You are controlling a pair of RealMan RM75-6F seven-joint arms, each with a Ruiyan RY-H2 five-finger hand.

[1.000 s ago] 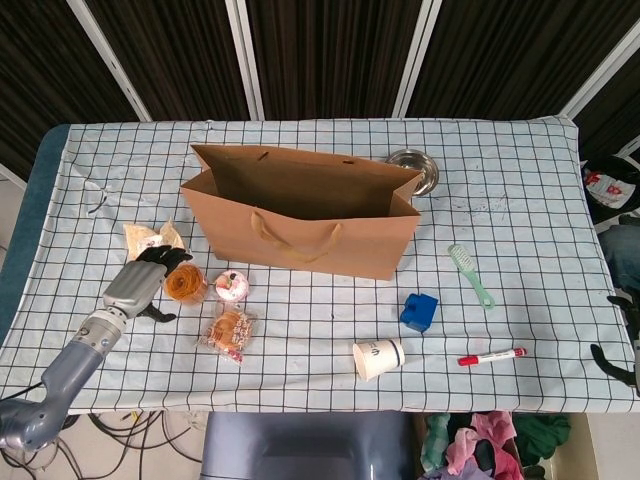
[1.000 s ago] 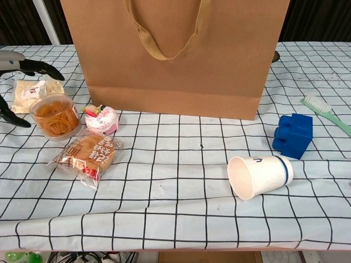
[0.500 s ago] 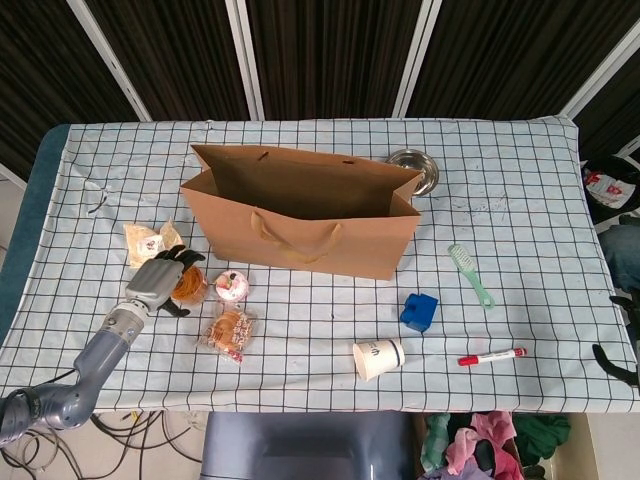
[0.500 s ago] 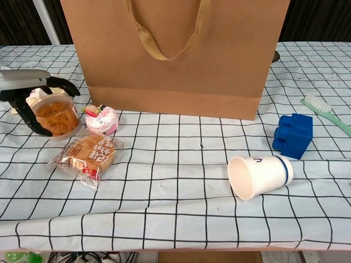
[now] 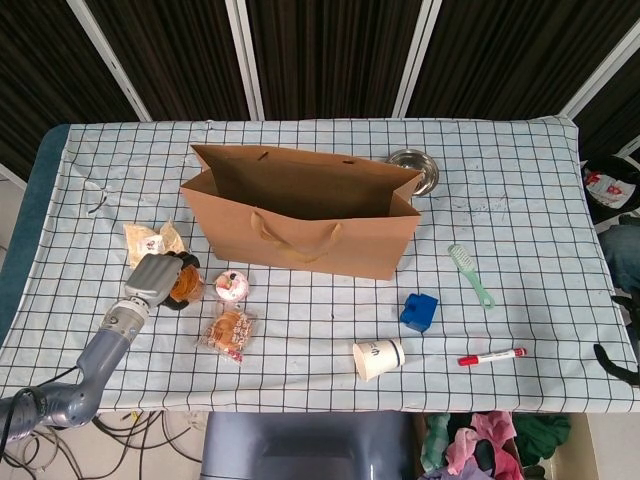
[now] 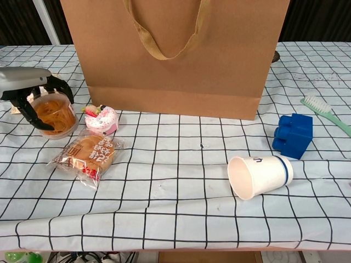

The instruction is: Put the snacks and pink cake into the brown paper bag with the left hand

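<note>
The brown paper bag (image 5: 300, 215) stands open at the table's middle; in the chest view the bag (image 6: 175, 55) fills the top. My left hand (image 5: 152, 280) curls around a clear tub of orange snacks (image 5: 188, 283) that stands on the cloth left of the bag; up close the hand (image 6: 24, 87) wraps the tub (image 6: 55, 114) from the left. The pink cake (image 5: 232, 286) (image 6: 102, 120) sits just right of the tub. A wrapped bun (image 5: 229, 331) (image 6: 88, 155) lies in front. Another wrapped snack (image 5: 150, 240) lies behind the hand. My right hand (image 5: 614, 364) shows only as dark fingers at the right edge.
A blue block (image 5: 419, 311) (image 6: 295, 134), a tipped paper cup (image 5: 378, 358) (image 6: 260, 175), a green brush (image 5: 470, 273) (image 6: 323, 112) and a red marker (image 5: 491, 356) lie right of the bag. A metal bowl (image 5: 412, 170) stands behind the bag.
My left hand has moved right onto the snack tub and its fingers have closed around it. Everything else stays put.
</note>
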